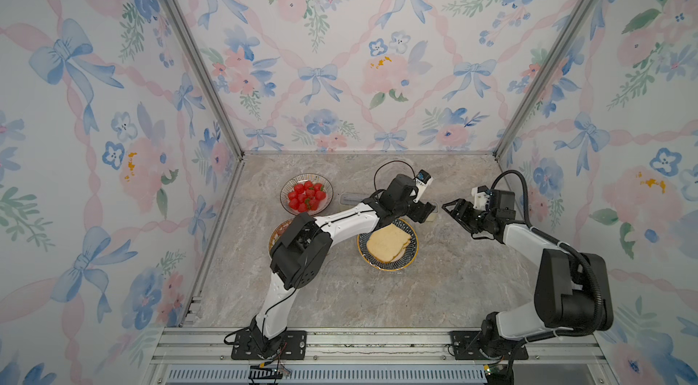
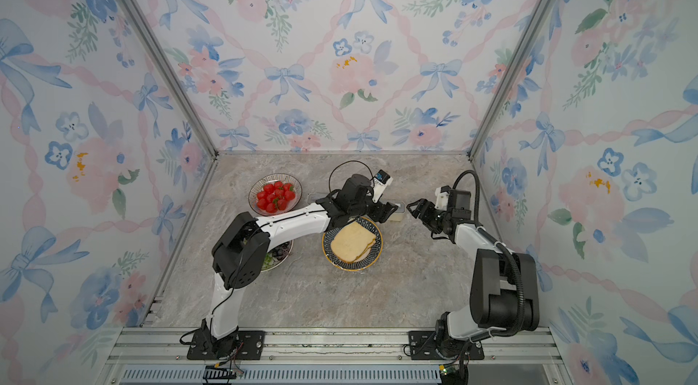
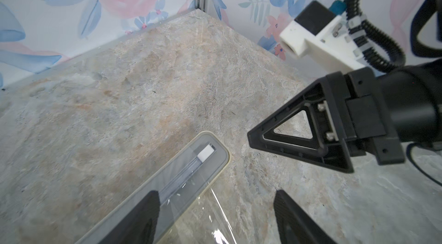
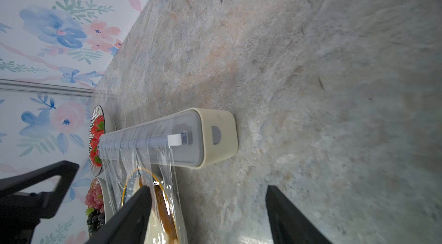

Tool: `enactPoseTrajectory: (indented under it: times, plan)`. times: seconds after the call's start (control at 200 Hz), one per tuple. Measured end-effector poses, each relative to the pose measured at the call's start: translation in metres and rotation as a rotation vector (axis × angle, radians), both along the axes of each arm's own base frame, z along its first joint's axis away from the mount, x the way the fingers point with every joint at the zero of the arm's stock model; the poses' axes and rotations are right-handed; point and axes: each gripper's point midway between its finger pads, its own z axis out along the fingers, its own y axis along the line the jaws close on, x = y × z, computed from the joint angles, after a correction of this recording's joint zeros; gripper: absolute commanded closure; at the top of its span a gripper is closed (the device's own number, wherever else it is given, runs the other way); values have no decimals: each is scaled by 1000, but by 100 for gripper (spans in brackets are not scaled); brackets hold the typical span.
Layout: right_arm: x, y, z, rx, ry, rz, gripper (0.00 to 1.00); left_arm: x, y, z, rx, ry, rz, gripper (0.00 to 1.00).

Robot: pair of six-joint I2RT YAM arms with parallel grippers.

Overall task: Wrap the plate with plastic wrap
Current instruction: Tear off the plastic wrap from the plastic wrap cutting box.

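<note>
Floral wallpaper with blue bows (image 1: 340, 43) is seen on three sides, with metal posts at the corners. A marbled beige-grey table (image 1: 377, 296) is enclosed by them, and a metal rail runs along its near edge.

The left arm (image 1: 340, 220) is stretched across the table. The box's middle and the plate's far rim are hidden by it in both top views, and a grape plate (image 2: 281, 254) is half hidden by its elbow. The right arm (image 1: 528, 239) is bent in from the right.

A strawberry bowl (image 1: 287, 190) is set far left. The plate (image 1: 409, 251) with bread (image 1: 389, 245) is placed mid-table, just near of the box (image 4: 215, 135), which lies flat.

The left gripper (image 3: 215, 192) is held over the box's right end, fingers spread apart, nothing clamped. The right gripper (image 4: 208, 187) is held just right of that end, fingers also spread, nothing between them.

The wrap (image 4: 143, 166) is drawn out of the box top and draped over the plate's far rim. A white slider (image 4: 174, 140) is seen at the right end of the slot.
</note>
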Motion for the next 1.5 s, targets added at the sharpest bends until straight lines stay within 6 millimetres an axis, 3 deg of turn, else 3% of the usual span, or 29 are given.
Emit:
enactPoseTrajectory:
  times: [0.125, 0.33, 0.53, 0.855, 1.5]
  plan:
    - [12, 0, -12, 21, 22, -16, 34, 14, -11, -18, 48, -22, -5, 24]
    - [22, -1, -34, 38, 66, -26, 34, 33, -24, -37, 78, -47, 5, 25]
    - [24, 1, -40, 47, 71, -21, 33, 41, -29, -51, 93, -40, 16, 26]
    - [35, 9, -42, 79, 58, -9, 33, 57, -24, -52, 91, -47, 55, 30]
    - [38, 12, -44, 35, 76, 9, 35, 66, -19, -56, 133, -90, 88, 30]
